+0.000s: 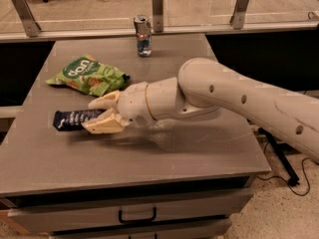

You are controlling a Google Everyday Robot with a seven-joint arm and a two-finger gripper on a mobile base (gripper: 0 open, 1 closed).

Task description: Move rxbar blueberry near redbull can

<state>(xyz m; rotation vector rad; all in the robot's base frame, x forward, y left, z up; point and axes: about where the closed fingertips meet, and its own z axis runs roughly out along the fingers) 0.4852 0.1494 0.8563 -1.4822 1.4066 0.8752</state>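
**Navy bar pinched at the desk's left side**

Nearest the camera, a grey drawer front with a black handle [137, 215] sat under the flat grey desk [149, 158]. My cream two-finger hand [89, 116] reached left across the desk, pinching the right end of the flat dark navy rxbar blueberry wrapper [70, 119] between its fingers. Just behind it lay a crinkly green chip bag [87, 76]. Well apart, at the desk's far edge, the slim silver and blue redbull can [143, 34] stood upright.
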